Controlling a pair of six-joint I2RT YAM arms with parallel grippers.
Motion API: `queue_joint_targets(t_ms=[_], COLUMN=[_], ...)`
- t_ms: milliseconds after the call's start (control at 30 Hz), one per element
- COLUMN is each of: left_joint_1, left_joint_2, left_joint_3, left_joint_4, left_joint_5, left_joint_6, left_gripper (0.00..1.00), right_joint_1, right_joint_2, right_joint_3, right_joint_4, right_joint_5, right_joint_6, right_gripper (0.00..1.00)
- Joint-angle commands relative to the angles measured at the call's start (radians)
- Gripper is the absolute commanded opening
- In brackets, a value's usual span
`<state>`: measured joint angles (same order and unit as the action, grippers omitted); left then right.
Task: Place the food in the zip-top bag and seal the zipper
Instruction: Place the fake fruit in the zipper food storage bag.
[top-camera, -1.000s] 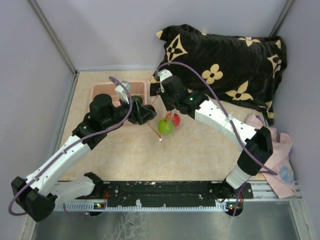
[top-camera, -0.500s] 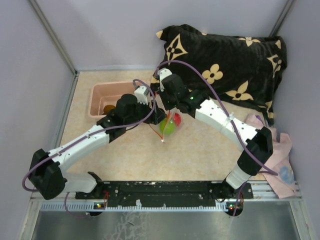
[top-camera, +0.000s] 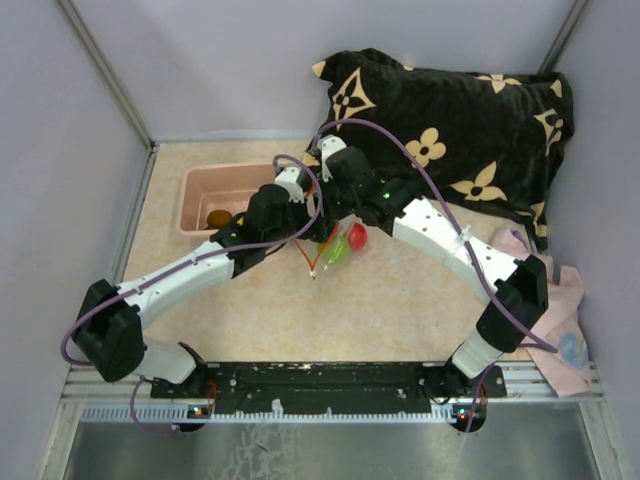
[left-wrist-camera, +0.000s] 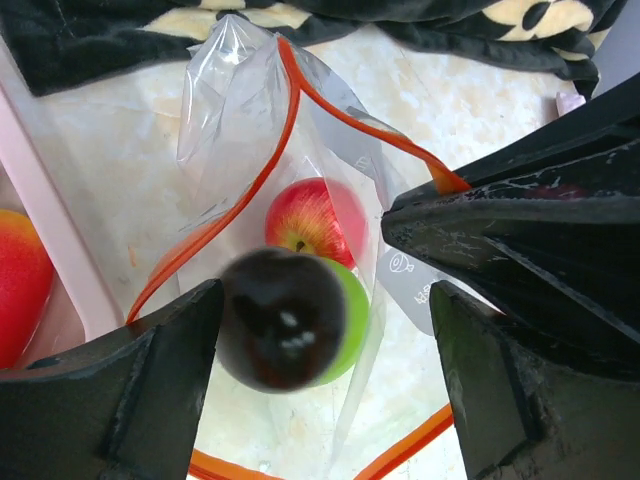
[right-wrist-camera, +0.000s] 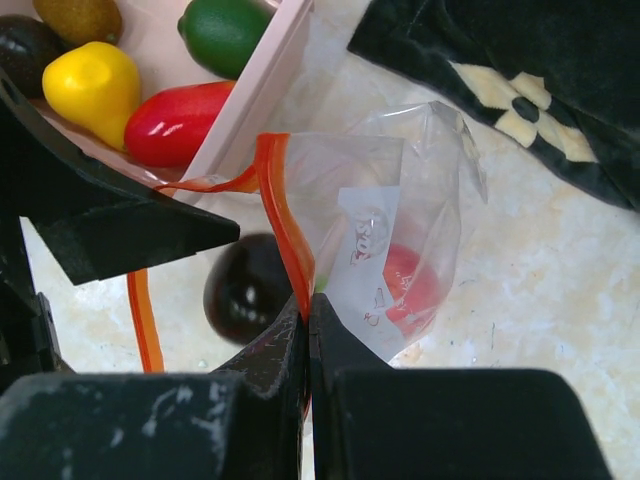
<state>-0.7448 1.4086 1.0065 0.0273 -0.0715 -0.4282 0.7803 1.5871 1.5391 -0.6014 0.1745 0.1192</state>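
The clear crinkly plastic zip-top bag (left-wrist-camera: 240, 110) is glinting along its creases, thin and see-through. A smooth red-orange plastic zipper strip (left-wrist-camera: 283, 140) is edging its mouth. The dark brown round toy fruit (left-wrist-camera: 283, 318) and the red toy apple (left-wrist-camera: 318, 215) are shining glossy. The pink plastic bin (top-camera: 230, 170) is looking smooth and matt. The black velvety cloth pillow with cream flowers (top-camera: 450, 110) is looking soft and napped. The beige table (top-camera: 400, 300) is showing a smooth, mottled, stone-like face. The black fingers (left-wrist-camera: 150, 400) of the left gripper (left-wrist-camera: 322, 300) are looking matt and dusty.
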Motion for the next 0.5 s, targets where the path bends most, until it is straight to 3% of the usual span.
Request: queue_joint_targets(t_ms=[0, 233, 467], left_joint_1=[-0.013, -0.013, -0.014], left_joint_2=[-0.02, -0.134, -0.264], left_joint_3=[0.069, 0.116, 0.091], left_joint_4=[-0.001, -0.189, -0.448], left_joint_5=[-0.015, 0.006, 0.091], left_joint_6=[-0.022, -0.054, -0.195], left_gripper=[0.9, 0.91, 0.88], right_joint_1=[-0.004, -0.008, -0.009], right_joint_2=[-0.056, -0.029, 0.004], right_joint_3=[0.037, 0.07, 0.11], right_joint_4=[0.02, 0.004, -0.003], right_joint_5=[0.021, 0.061, 0.092], right_joint_6=[0.023, 0.042, 0.045], right_gripper=[0.0, 0.0, 0.0])
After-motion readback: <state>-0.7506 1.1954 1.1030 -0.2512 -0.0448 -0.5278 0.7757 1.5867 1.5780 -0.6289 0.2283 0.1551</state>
